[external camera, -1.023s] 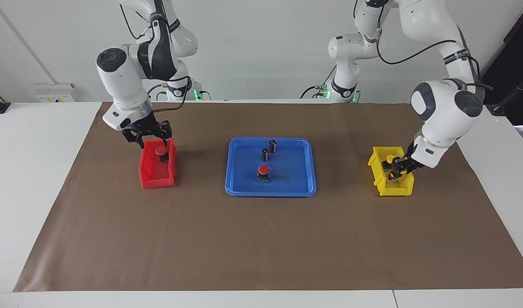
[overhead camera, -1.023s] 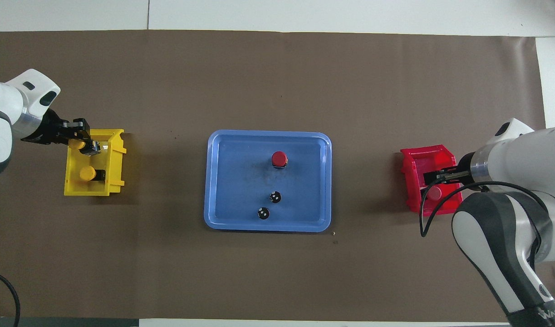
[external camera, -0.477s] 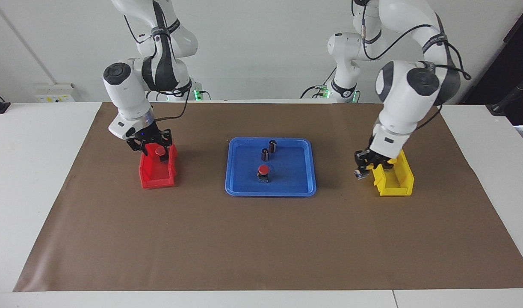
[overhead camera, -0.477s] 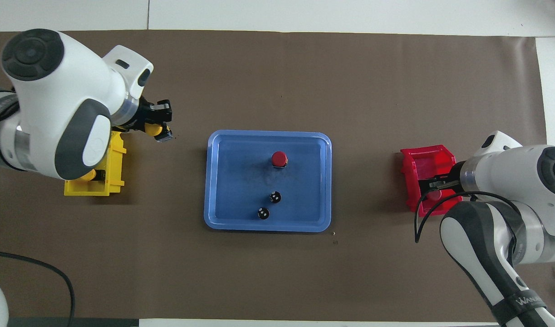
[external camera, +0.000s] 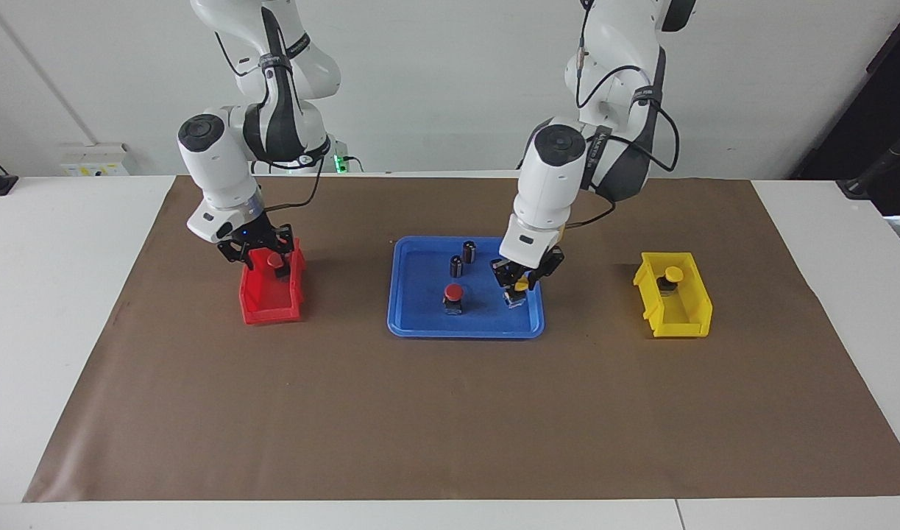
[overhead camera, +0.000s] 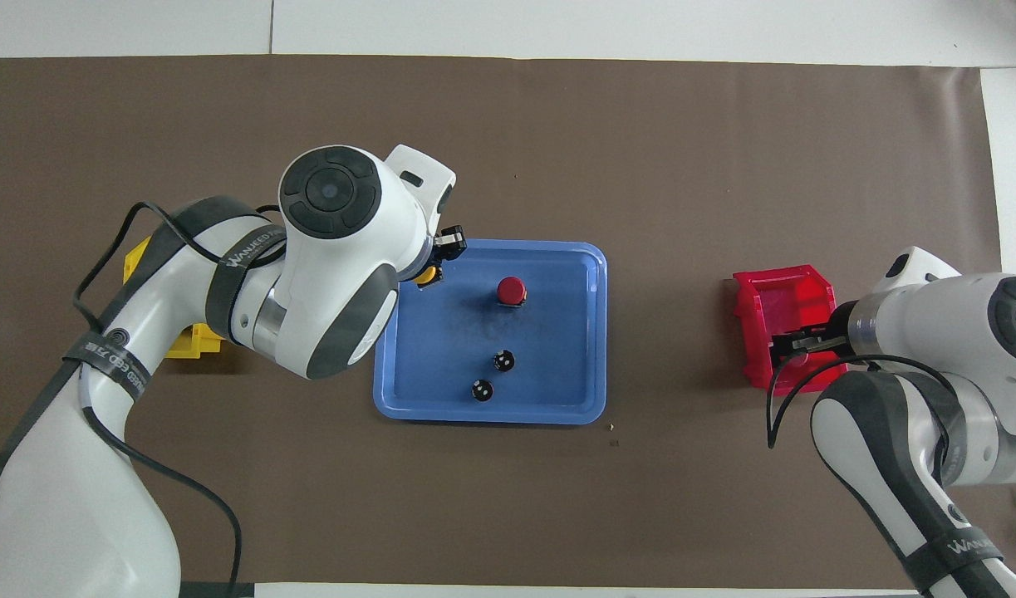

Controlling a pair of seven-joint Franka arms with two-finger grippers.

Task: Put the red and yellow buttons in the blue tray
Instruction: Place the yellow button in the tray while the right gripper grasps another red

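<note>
The blue tray (external camera: 464,333) lies mid-table and holds one red button (external camera: 453,294). My left gripper (external camera: 518,288) is shut on a yellow button (external camera: 522,283), low over the tray's end toward the left arm; overhead, this gripper (overhead camera: 438,259) and a bit of the yellow cap (overhead camera: 427,276) show. The other yellow button (external camera: 670,274) sits in the yellow bin (external camera: 674,316). My right gripper (external camera: 262,252) is open, down in the red bin (external camera: 269,305), with its fingers on either side of the other red button (external camera: 274,260).
Two dark capless cylinders (external camera: 469,251) (external camera: 456,266) stand in the tray nearer to the robots than the red button. Overhead, the left arm covers most of the yellow bin (overhead camera: 193,340). The red bin (overhead camera: 777,295) shows beside the right gripper (overhead camera: 794,342). Brown paper covers the table.
My left gripper lifted a yellow button out of the yellow bin and carried it across to over the blue tray. My right gripper lowered a little around the red button in the red bin.
</note>
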